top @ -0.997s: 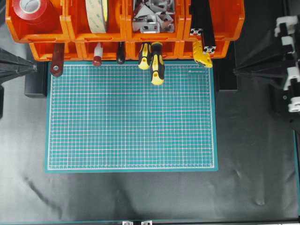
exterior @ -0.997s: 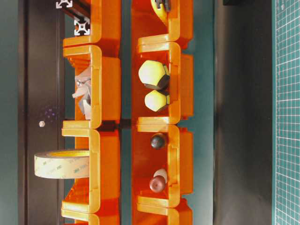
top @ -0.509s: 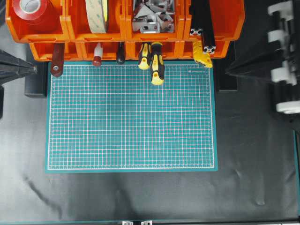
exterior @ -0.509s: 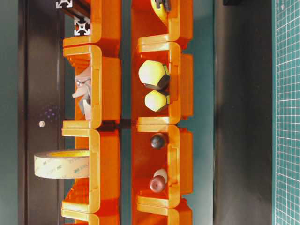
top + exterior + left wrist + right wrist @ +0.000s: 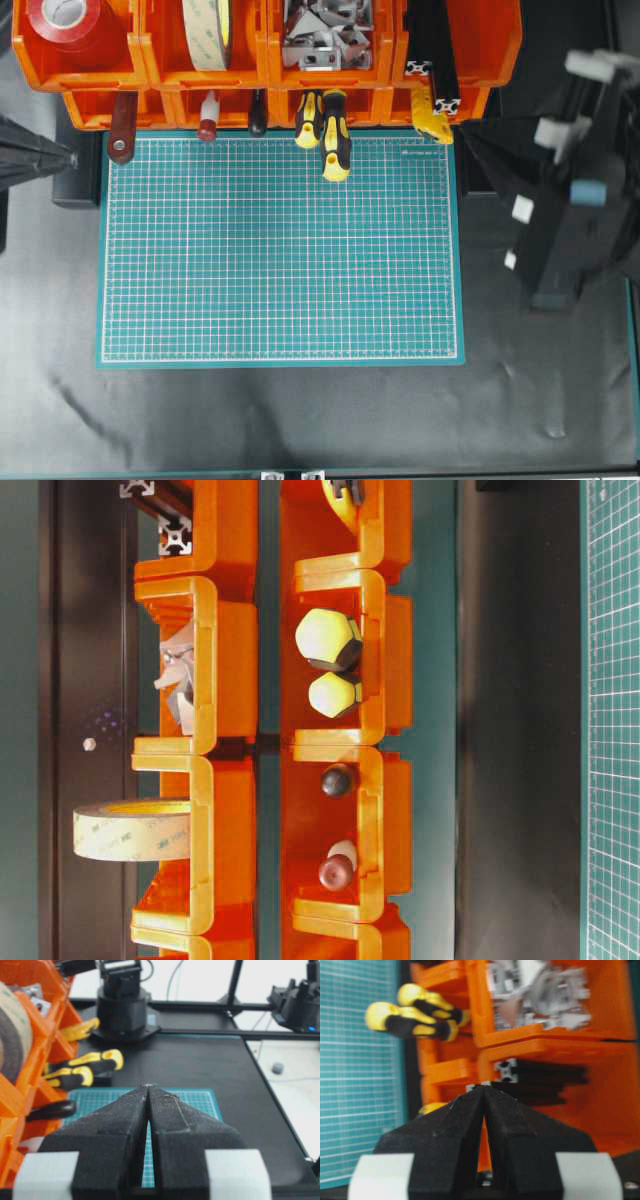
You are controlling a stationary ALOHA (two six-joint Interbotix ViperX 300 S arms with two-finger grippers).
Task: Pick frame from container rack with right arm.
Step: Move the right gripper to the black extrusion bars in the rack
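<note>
Right arm (image 5: 560,220) swung inward | right end effector (image 5: 482,1090) clenched, empty | frame (image 5: 540,1072) just beyond tips, in container rack (image 5: 555,1045)

Glossy orange plastic container rack (image 5: 230,60), black metal frame (image 5: 540,1077) with bare silvery cut end, matt gridded green mat (image 5: 280,250), wrinkled black table cover (image 5: 300,420)

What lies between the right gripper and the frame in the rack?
Nothing. In the right wrist view, the shut right gripper points at the frame in the container rack, with no object between them.
</note>
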